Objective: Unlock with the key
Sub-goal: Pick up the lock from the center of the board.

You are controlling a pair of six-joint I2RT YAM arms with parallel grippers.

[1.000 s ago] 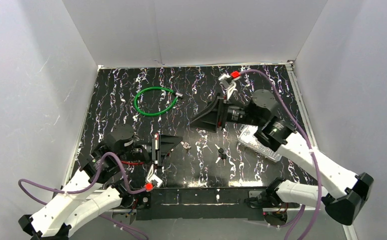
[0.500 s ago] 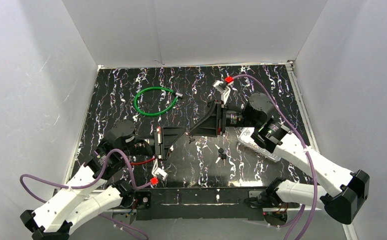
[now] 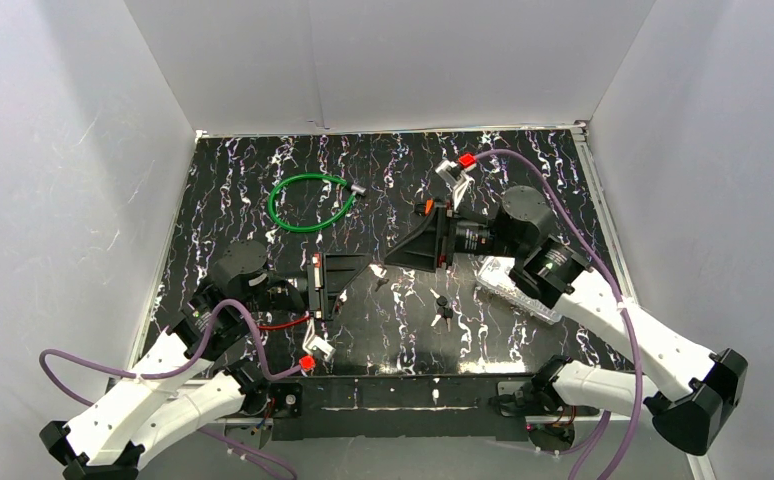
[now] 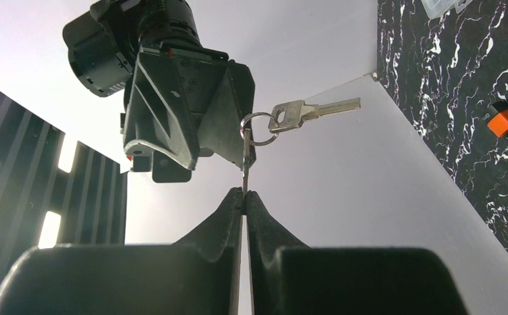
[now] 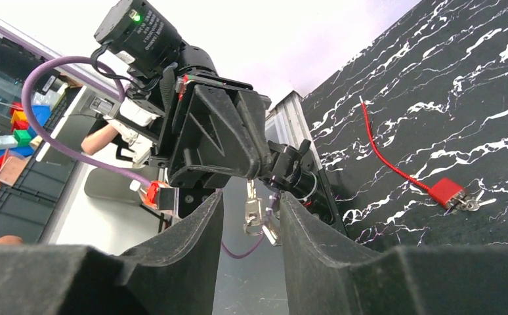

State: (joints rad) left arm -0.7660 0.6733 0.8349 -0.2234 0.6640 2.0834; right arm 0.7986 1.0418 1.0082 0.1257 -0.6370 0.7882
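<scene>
the left gripper (image 4: 243,197), with matte black wedge-shaped fingers, is pinched tight on the thin blade of a silver key (image 4: 245,164). a wire key ring (image 4: 256,128) and a second notched key (image 4: 312,110) hang off its head. facing it, the right gripper (image 5: 251,200) stands partly parted around that bunch, gripping nothing. below lies a glossy black, white-veined table (image 3: 223,180). a green cable lock (image 3: 310,203) lies looped well apart at the far left. black-headed keys (image 3: 443,310) and a clear plastic pack (image 3: 516,285) lie near the right arm.

2 white arms (image 3: 153,402), black joints (image 3: 523,206), purple cables (image 5: 48,64), red connectors (image 3: 467,159).
</scene>
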